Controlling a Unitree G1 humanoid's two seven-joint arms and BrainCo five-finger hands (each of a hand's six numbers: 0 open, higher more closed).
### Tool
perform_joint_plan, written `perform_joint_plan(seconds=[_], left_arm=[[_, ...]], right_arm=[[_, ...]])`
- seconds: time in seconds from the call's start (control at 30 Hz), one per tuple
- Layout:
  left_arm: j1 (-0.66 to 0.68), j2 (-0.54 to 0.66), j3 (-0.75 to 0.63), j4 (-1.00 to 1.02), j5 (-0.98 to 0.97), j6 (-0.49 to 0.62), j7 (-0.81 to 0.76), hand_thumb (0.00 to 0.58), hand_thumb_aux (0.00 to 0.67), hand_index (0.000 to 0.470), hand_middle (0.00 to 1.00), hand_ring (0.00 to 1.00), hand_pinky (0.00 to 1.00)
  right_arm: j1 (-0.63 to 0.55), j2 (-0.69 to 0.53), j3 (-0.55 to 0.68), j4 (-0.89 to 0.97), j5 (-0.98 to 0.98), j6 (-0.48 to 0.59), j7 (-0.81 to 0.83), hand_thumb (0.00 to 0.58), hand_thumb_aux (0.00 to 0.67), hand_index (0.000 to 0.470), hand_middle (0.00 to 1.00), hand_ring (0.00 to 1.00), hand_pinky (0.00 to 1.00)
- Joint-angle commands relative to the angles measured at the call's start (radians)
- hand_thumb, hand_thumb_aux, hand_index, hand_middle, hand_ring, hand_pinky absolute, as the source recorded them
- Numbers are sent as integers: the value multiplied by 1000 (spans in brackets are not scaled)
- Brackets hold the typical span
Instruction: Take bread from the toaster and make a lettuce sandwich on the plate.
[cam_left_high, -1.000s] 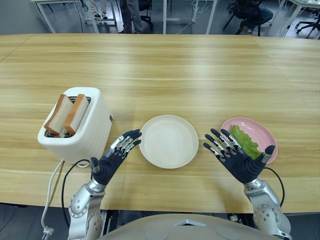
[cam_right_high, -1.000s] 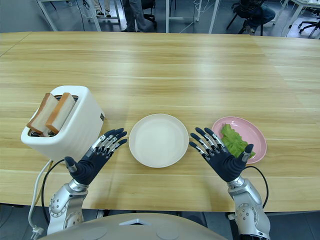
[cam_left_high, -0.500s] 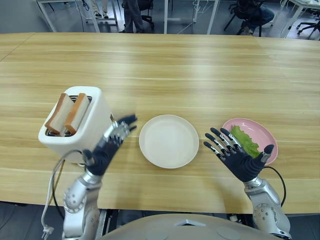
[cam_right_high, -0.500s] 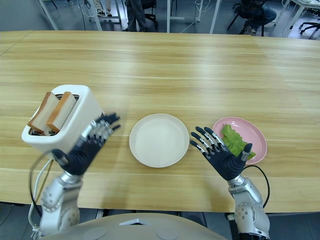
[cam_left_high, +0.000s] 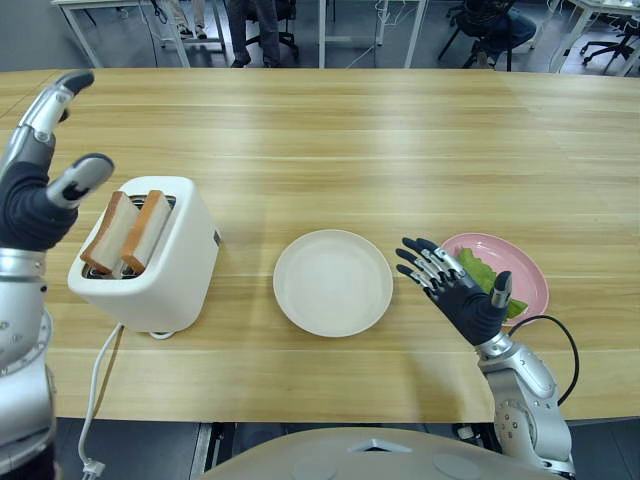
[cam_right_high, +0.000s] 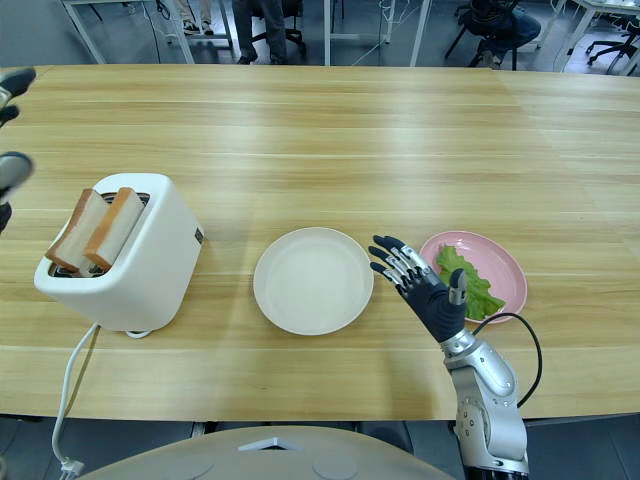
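Bread (cam_left_high: 130, 232): two slices stand in the toaster (cam_left_high: 170, 290), none taken out yet. My left hand (cam_left_high: 35, 195) is raised beside the toaster, spread and empty. Right hand (cam_left_high: 460, 300) is loose and empty between the plate (cam_left_high: 333, 282) and the lettuce (cam_left_high: 475, 268) on its pink dish (cam_left_high: 530, 275). Nothing is on the plate; all the assembly is left to do.

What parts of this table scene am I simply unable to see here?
- Lower halves of the two toasted bread slices: sunk in the white toaster, both views.
- Near side of the green lettuce leaf on the pink plate: behind the right hand.
- Left hand: cut by the left edge, right eye view.
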Motion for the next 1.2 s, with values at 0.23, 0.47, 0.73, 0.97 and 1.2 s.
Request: perform_joint_plan(seconds=[0.23,0.47,0.73,0.97,1.2], left_arm=[[73,90,-193,407,429,81,24,0,0,0,0,0,0],[88,91,-229,398,474,105,-54,0,0,0,0,0,0],[99,100,-243,365,512,117,-121,0,0,0,0,0,0],[79,82,-242,343,510,97,-123,493,410,281,0,0,0],[18,29,-170,244,494,67,-17,580,670,460,0,0,0]], right_arm=[[22,-27,41,-10,-54,-65,-43,0,0,0,0,0,0],[36,-39,45,-12,-48,-73,-54,0,0,0,0,0,0],[49,-44,59,-17,-54,-92,-72,0,0,0,0,0,0],[55,-50,71,-26,-56,-103,-82,0,0,0,0,0,0],[54,-55,70,-11,-98,-141,-110,0,0,0,0,0,0]])
